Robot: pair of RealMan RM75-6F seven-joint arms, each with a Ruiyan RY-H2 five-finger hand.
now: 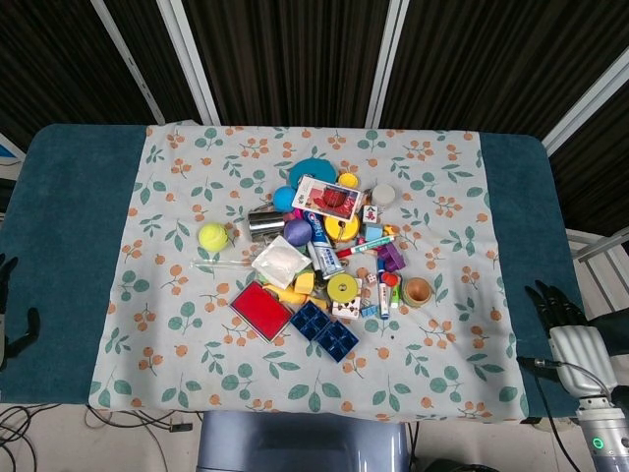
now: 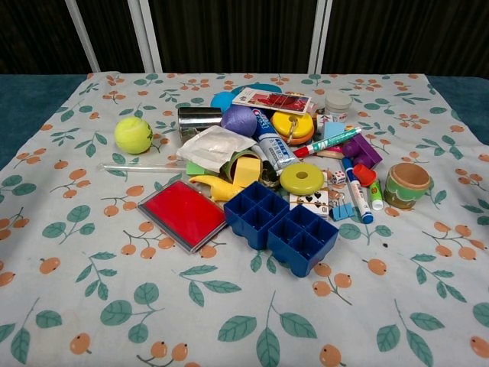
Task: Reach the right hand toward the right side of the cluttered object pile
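Note:
The cluttered pile (image 1: 324,256) lies mid-table on the floral cloth (image 1: 177,197). On its right side stand a wooden cup with a green band (image 1: 417,291) (image 2: 406,183), a purple block (image 1: 391,257) (image 2: 362,150) and several markers (image 2: 356,191). My right hand (image 1: 552,311) hovers over the teal table edge at the lower right, dark fingers spread and holding nothing, well right of the cup. It does not show in the chest view. My left hand (image 1: 10,313) shows only partly at the far left edge, its fingers apart and empty.
A blue compartment tray (image 2: 281,226) and a red flat case (image 2: 183,212) lie at the pile's front. A tennis ball (image 2: 134,134) sits to the left, with a metal can (image 2: 197,119) nearby. Bare cloth separates the cup from the right hand.

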